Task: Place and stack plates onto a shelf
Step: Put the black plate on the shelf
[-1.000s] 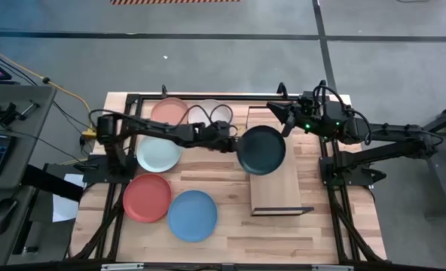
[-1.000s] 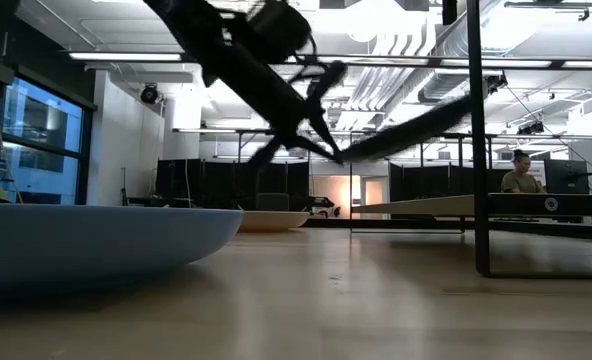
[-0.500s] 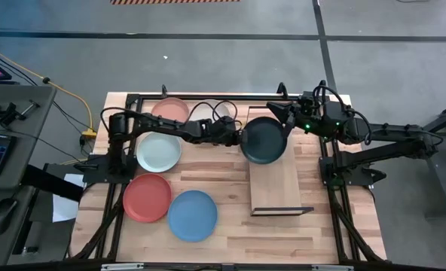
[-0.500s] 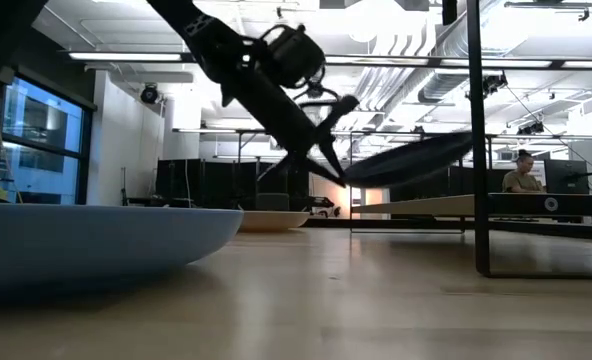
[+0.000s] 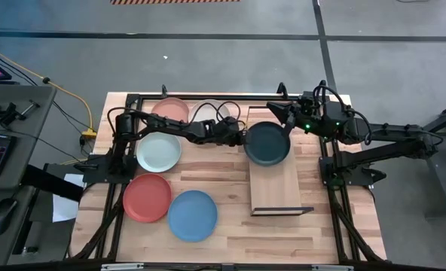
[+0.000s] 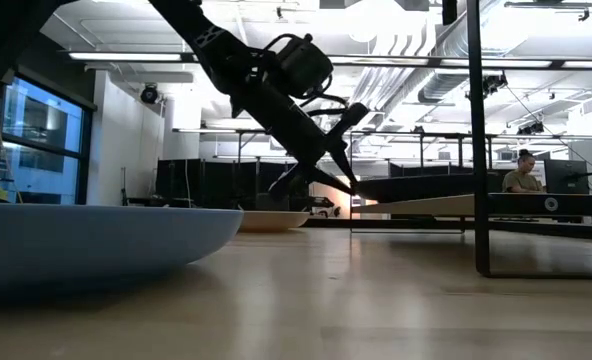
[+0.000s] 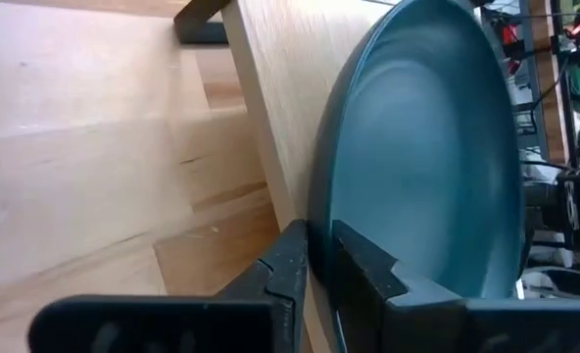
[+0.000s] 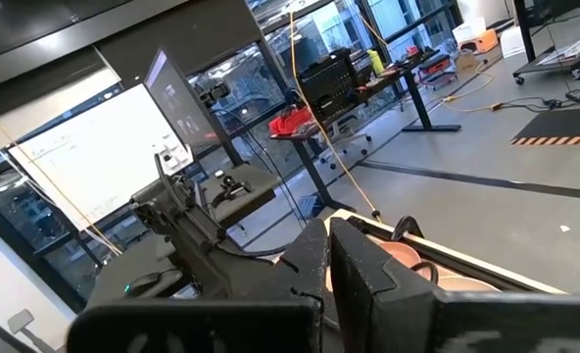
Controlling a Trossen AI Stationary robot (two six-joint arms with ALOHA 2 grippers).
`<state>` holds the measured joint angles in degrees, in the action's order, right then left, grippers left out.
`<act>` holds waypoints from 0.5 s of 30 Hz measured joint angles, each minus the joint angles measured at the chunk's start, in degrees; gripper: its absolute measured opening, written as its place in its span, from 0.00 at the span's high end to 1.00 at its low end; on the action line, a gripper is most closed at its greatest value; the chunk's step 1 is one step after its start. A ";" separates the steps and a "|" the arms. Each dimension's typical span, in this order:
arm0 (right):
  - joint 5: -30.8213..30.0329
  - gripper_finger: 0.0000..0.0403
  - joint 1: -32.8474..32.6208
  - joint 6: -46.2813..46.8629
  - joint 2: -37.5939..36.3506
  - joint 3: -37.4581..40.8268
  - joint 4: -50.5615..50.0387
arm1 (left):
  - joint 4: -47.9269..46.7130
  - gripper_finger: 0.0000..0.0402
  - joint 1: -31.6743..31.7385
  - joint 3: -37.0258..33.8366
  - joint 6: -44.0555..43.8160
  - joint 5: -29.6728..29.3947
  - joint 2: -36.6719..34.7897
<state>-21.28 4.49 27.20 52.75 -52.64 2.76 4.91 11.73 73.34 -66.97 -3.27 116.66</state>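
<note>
My left gripper (image 5: 240, 138) (image 6: 344, 178) is opening on the dark teal plate (image 5: 267, 144) (image 7: 427, 167), which lies low and nearly level over the far half of the shelf (image 5: 276, 177) (image 7: 270, 108) (image 6: 416, 205). On the tabletop rest the salmon pink plate (image 5: 169, 111), the white plate (image 5: 208, 110) partly behind the left arm, the pale mint plate (image 5: 157, 153), the coral red plate (image 5: 148, 197) and the bright blue plate (image 5: 193, 215) (image 6: 96, 240). My right gripper (image 5: 273, 111) (image 8: 324, 250) waits shut above the shelf's far end. My left gripper is at the teal plate's rim (image 7: 317, 230) on its left side, one finger (image 7: 363, 270) on the inner face and one finger (image 7: 288, 270) under the outer wall. The fingers come from the table's left, slanting down. I cannot tell whether the plate's underside touches the board.
The shelf's near half (image 5: 279, 192) is bare board with a black frame end (image 5: 282, 211). Black frame rails (image 5: 208, 96) run along the table's far edge and sides. A black post (image 6: 473, 130) stands in the low view. A person (image 6: 522, 172) sits in the room behind.
My left gripper has moved down and toward the table's far edge, carrying the teal plate. The plate has gone from steeply tilted and raised to nearly level, low over the shelf's far half. The gripper has begun to open at the rim.
</note>
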 joint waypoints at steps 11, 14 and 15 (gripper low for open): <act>0.00 1.00 0.00 1.03 0.00 0.00 -0.37 | 5.46 0.75 2.15 0.00 4.35 1.21 -0.40; 0.00 1.00 0.00 1.05 0.00 0.00 -0.37 | 5.71 0.70 3.21 0.00 5.87 3.44 -0.59; 0.00 1.00 0.00 1.04 0.00 0.00 -0.37 | 5.48 0.69 3.72 0.00 6.28 4.87 -0.61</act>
<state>-21.28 4.49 28.24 52.75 -52.64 2.39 10.39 15.45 73.34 -60.69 1.61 116.05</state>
